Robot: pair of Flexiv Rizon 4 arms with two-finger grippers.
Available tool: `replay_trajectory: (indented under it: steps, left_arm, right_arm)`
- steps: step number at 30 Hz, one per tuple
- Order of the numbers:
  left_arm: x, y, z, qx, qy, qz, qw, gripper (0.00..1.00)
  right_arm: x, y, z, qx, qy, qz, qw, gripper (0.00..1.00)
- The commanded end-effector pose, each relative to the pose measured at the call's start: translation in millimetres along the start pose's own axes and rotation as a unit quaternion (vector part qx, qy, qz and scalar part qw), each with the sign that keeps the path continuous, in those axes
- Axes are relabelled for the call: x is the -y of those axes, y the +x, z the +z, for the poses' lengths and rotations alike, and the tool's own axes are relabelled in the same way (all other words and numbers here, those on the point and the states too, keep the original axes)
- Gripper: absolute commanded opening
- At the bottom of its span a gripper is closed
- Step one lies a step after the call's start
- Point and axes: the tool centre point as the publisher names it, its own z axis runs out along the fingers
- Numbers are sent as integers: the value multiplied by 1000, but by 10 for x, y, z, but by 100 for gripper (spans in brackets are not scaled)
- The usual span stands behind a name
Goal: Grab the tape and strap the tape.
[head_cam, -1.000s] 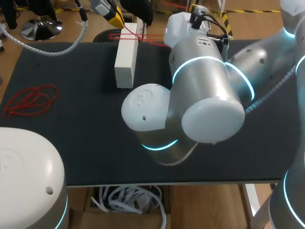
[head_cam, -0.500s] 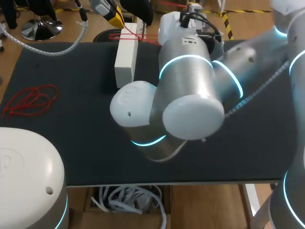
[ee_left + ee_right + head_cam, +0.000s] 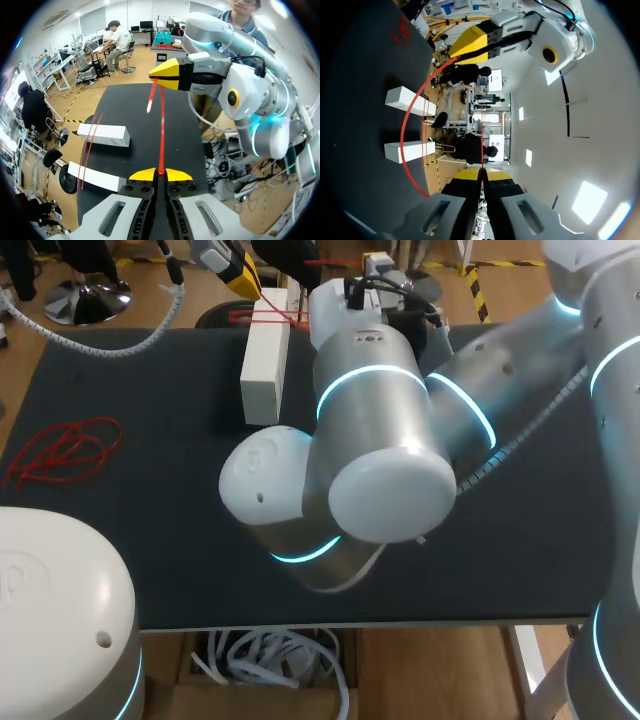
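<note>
Stretching thin, bright red tape (image 3: 161, 130)

Nothing I can read in any of my three views: no text, label, number or sign comes through legibly
</note>
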Motion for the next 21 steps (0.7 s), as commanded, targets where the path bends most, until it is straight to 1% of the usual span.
replay_trajectory:
  steps: [1, 6, 13, 21]
  left_arm:
    - [1, 7, -10, 0, -2, -1, 1000, 0]
    - [1, 7, -10, 0, -2, -1, 1000, 0]
    - [1, 7, -10, 0, -2, -1, 1000, 0]
    - [1, 7, -10, 0, -2, -1, 1000, 0]
  right_arm:
    - [-47, 8, -67, -5, -4, -12, 1000, 0]
    - [-126, 1, -80, -8, -5, -17, 1000, 0]
    - [-229, -9, -76, -6, -17, -26, 1000, 0]
    - [-292, -18, -106, -11, -24, -38, 999, 0]
